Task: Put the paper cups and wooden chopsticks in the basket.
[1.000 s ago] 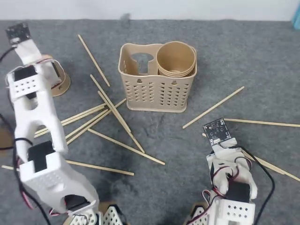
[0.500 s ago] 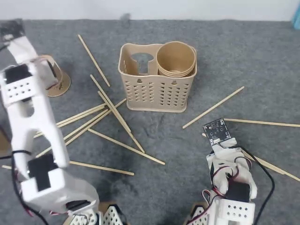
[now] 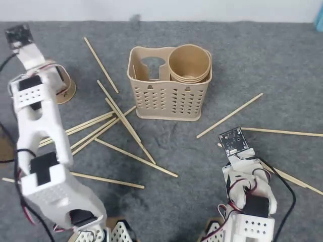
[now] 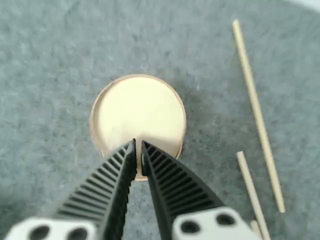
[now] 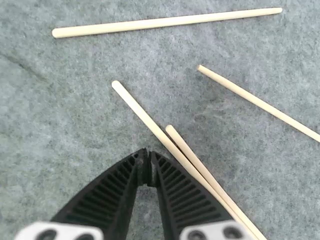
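A paper cup stands on the grey carpet at the far left, seen as a pale round disc. My left gripper hovers over its near edge with its fingers shut and nothing between them. The tan basket stands at the middle back with stacked paper cups in its right compartment. Wooden chopsticks lie scattered on the carpet. My right gripper is shut and empty, its tips just beside a pair of chopsticks near the front right.
The basket's left compartment holds nothing. A long chopstick lies right of the basket and another toward the right edge. The left arm stretches along the left side over several chopsticks.
The left arm swung out toward the left edge half a second ago and is back about where it was. The cup, the chopsticks and the right arm stayed put.
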